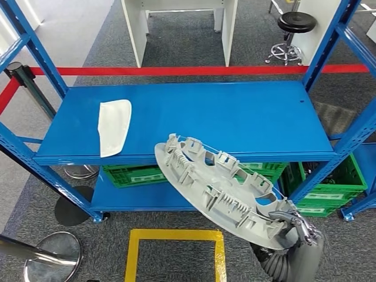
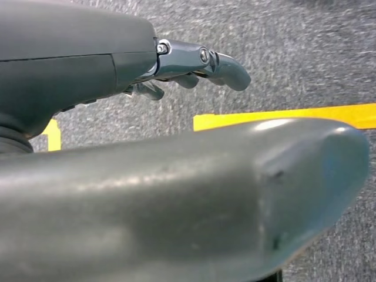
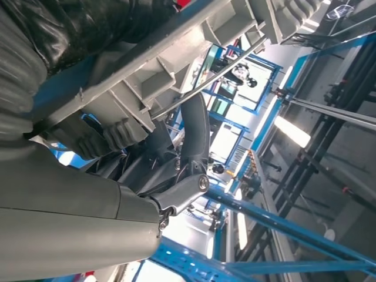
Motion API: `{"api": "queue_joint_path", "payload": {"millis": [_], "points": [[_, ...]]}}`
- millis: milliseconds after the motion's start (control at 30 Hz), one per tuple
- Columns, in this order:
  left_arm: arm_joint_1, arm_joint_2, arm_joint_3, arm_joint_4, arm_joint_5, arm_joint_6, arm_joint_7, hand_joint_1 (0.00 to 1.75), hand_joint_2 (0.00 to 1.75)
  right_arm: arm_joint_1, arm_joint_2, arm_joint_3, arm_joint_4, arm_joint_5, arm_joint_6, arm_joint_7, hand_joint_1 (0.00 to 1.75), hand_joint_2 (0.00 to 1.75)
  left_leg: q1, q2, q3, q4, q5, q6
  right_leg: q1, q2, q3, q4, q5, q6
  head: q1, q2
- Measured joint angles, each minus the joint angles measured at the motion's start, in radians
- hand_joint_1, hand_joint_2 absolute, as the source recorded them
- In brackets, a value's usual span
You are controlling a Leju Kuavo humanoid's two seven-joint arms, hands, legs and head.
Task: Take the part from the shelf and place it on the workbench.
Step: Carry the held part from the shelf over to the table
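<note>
While our right hand [image 1: 296,226] grips the large grey ribbed plastic part [image 1: 217,188] by its rim, tilted before the blue metal shelf [image 1: 200,120], our left hand [image 2: 195,64] hangs empty, fingers loosely extended.

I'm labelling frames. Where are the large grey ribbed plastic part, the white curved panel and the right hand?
Large grey ribbed plastic part [image 1: 212,185]: head view, ribbed middle.
White curved panel [image 1: 113,126]: head view, centre, lying on the shelf.
Right hand [image 1: 296,226]: head view, fingers gripping the part's edge.
</note>
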Motion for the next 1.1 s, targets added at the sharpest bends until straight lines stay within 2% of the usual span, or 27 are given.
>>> {"api": "queue_joint_path", "payload": {"millis": [33,67,100,133,167,233,267,300,367,400,433,500,533,567,600,633,667,700,767,833,867,900,933,967,1033,1067,1100], "points": [[0.000,0.000,0.000,0.000,0.000,0.000,0.000,0.00,0.00,0.000,0.000,-0.001,0.000,-0.001,0.000,0.000,1.75,1.75,0.002,-0.001,-0.009,0.062,-0.035,-0.003,0.000,0.000,-0.011,0.004,0.009,0.000,-0.001,0.000],[-0.001,0.000,0.000,0.000,0.000,0.000,0.000,0.00,0.00,0.000,0.000,-0.003,0.000,-0.002,0.000,0.000,1.75,1.75,0.003,-0.001,-0.008,0.104,-0.047,-0.004,0.001,0.000,-0.023,0.009,0.017,0.000,0.000,0.000],[-0.001,0.000,0.000,0.000,0.000,0.000,0.000,0.00,0.00,0.000,0.000,-0.004,0.000,-0.002,0.000,0.000,1.75,1.75,0.004,-0.001,0.007,0.111,-0.038,-0.004,0.001,0.001,-0.039,0.016,0.024,0.001,-0.001,0.000],[-0.001,0.000,0.000,0.000,0.000,0.000,0.000,0.00,0.00,0.000,0.000,-0.005,0.000,-0.002,0.000,0.000,1.75,1.75,0.004,-0.001,0.038,0.079,-0.014,-0.002,0.001,0.002,-0.053,0.023,0.029,0.003,-0.001,0.000],[-0.001,-0.001,0.000,0.000,0.000,0.000,-0.001,0.00,0.00,0.001,0.000,-0.006,0.000,-0.002,0.000,0.000,1.75,1.75,0.005,-0.003,0.083,0.014,0.014,0.001,0.001,0.003,-0.064,0.029,0.033,0.006,-0.001,0.000],[-0.002,-0.001,0.000,0.000,0.000,0.000,-0.002,0.00,0.00,0.001,0.002,-0.007,0.000,-0.002,0.000,0.000,1.75,1.75,0.002,-0.010,0.165,-0.125,0.038,0.011,0.002,0.005,-0.082,0.037,0.044,0.014,0.000,0.000],[-0.003,-0.001,0.000,0.000,0.000,0.000,-0.002,0.00,0.00,0.000,0.002,-0.007,0.000,-0.002,0.000,0.000,1.75,1.75,0.000,-0.014,0.186,-0.166,0.040,0.015,0.003,0.005,-0.088,0.038,0.051,0.020,0.000,0.000],[-0.003,-0.001,0.000,0.000,0.000,0.000,-0.002,0.00,0.00,0.000,0.003,-0.008,0.000,-0.002,0.000,0.000,1.75,1.75,-0.002,-0.016,0.190,-0.184,0.037,0.019,0.002,0.005,-0.093,0.036,0.060,0.026,0.000,0.000],[-0.002,-0.003,0.001,0.000,0.000,0.000,-0.003,0.00,0.00,0.001,0.003,-0.009,0.000,-0.002,0.000,0.000,1.75,1.75,-0.003,-0.012,0.178,-0.192,0.053,0.029,0.001,0.006,-0.100,0.034,0.070,0.038,0.000,0.000],[-0.003,-0.003,0.001,0.000,0.000,0.000,-0.003,0.00,0.00,0.002,0.003,-0.010,0.000,-0.003,0.000,0.000,1.75,1.75,-0.002,-0.009,0.170,-0.196,0.063,0.036,0.000,0.007,-0.108,0.041,0.056,0.044,0.002,0.000],[-0.004,-0.004,0.001,0.000,0.000,0.000,-0.003,0.00,0.00,0.002,0.003,-0.010,0.000,-0.003,0.000,0.000,1.75,1.75,0.000,-0.006,0.159,-0.200,0.074,0.043,0.000,0.007,-0.119,0.065,0.025,0.048,0.004,0.000],[-0.006,-0.006,0.001,0.000,0.000,0.002,-0.004,0.00,0.00,0.003,0.003,-0.011,0.000,-0.006,0.000,0.001,1.75,1.75,-0.002,-0.002,0.136,-0.200,0.093,0.053,0.000,0.006,-0.149,0.166,-0.070,0.054,0.009,0.000],[-0.006,-0.007,0.001,0.000,-0.001,0.003,-0.005,0.00,0.00,0.003,0.003,-0.011,0.000,-0.007,0.000,0.002,1.75,1.75,-0.004,0.000,0.122,-0.197,0.102,0.056,0.000,0.007,-0.160,0.230,-0.106,0.056,0.011,0.000],[-0.006,-0.009,0.002,0.000,-0.001,0.003,-0.005,0.00,0.00,0.003,0.003,-0.012,0.000,-0.008,0.000,0.004,1.75,1.75,-0.006,0.002,0.107,-0.194,0.110,0.056,0.000,0.007,-0.164,0.279,-0.121,0.057,0.011,0.000],[-0.006,-0.011,0.002,0.000,-0.001,0.004,-0.006,0.00,0.00,0.004,0.003,-0.012,0.000,-0.010,0.000,0.005,1.75,1.75,-0.008,0.005,0.092,-0.189,0.119,0.056,0.000,0.006,-0.155,0.301,-0.111,0.057,0.012,0.000],[-0.007,-0.013,0.002,0.000,-0.001,0.004,-0.006,0.00,0.00,0.004,0.003,-0.012,0.000,-0.010,0.000,0.005,1.75,1.75,-0.009,0.006,0.078,-0.184,0.126,0.056,0.000,0.006,-0.131,0.289,-0.084,0.056,0.012,0.000],[-0.007,-0.014,0.002,0.000,-0.002,0.005,-0.006,0.00,0.00,0.004,0.003,-0.013,0.000,-0.011,0.000,0.005,1.75,1.75,-0.010,0.007,0.066,-0.179,0.133,0.054,0.001,0.006,-0.090,0.242,-0.051,0.054,0.012,0.000],[-0.008,-0.014,0.002,0.000,-0.002,0.005,-0.006,0.00,0.00,0.003,0.003,-0.013,0.000,-0.011,0.000,0.006,1.75,1.75,-0.011,0.007,0.055,-0.175,0.139,0.052,0.001,0.006,-0.043,0.175,-0.033,0.050,0.012,0.000],[-0.009,-0.016,0.002,0.000,-0.002,0.005,-0.006,0.00,0.00,0.001,0.003,-0.013,0.000,-0.012,0.000,0.006,1.75,1.75,-0.013,0.007,0.038,-0.167,0.153,0.044,0.005,0.006,0.041,0.042,-0.033,0.043,0.011,0.000],[-0.010,-0.018,0.005,0.000,-0.002,0.005,-0.006,0.00,0.00,0.000,0.003,-0.012,-0.001,-0.013,0.000,0.006,1.75,1.75,-0.014,0.007,0.023,-0.165,0.176,0.037,0.009,0.007,0.063,-0.012,-0.041,0.038,0.011,0.000],[-0.010,-0.017,0.007,0.000,-0.002,0.005,-0.007,0.00,0.00,0.000,0.003,-0.012,-0.002,-0.014,0.000,0.006,1.75,1.75,-0.013,0.005,0.015,-0.166,0.183,0.033,0.007,0.007,0.056,-0.017,-0.035,0.036,0.011,0.000],[-0.010,-0.018,0.009,0.000,-0.002,0.006,-0.007,0.00,0.00,-0.001,0.003,-0.012,-0.001,-0.016,0.000,0.007,1.75,1.75,-0.012,0.002,0.006,-0.163,0.176,0.028,0.004,0.008,0.048,-0.021,-0.028,0.034,0.011,0.000],[-0.009,-0.018,0.011,0.000,-0.002,0.007,-0.008,0.00,0.00,-0.002,0.003,-0.012,-0.001,-0.019,0.000,0.008,1.75,1.75,-0.011,-0.001,-0.004,-0.144,0.149,0.021,0.001,0.006,0.039,-0.024,-0.019,0.028,0.008,0.000],[-0.008,-0.019,0.013,0.000,-0.001,0.008,-0.008,0.00,0.00,-0.003,0.003,-0.012,-0.001,-0.022,0.000,0.010,1.75,1.75,-0.008,-0.005,-0.017,-0.105,0.105,0.014,-0.003,0.005,0.030,-0.026,-0.011,0.021,0.004,0.000],[-0.007,-0.021,0.017,0.000,0.001,0.010,-0.010,0.00,0.00,-0.007,0.003,-0.012,0.001,-0.029,0.000,0.016,1.75,1.75,0.001,-0.007,-0.040,0.023,0.012,0.001,-0.002,-0.001,0.008,-0.015,0.002,0.008,-0.003,0.000],[-0.008,-0.022,0.018,0.000,0.002,0.010,-0.011,0.00,0.00,-0.010,0.002,-0.011,0.003,-0.034,0.000,0.019,1.75,1.75,0.005,-0.007,-0.045,0.078,-0.012,-0.004,-0.002,-0.003,-0.004,-0.007,0.006,0.006,-0.004,0.000],[-0.009,-0.023,0.020,0.000,0.005,0.011,-0.012,0.00,0.00,-0.014,0.002,-0.011,0.004,-0.038,0.000,0.022,1.75,1.75,0.008,-0.007,-0.037,0.106,-0.014,-0.009,-0.003,-0.004,-0.018,0.003,0.010,0.007,-0.004,0.000]]}}
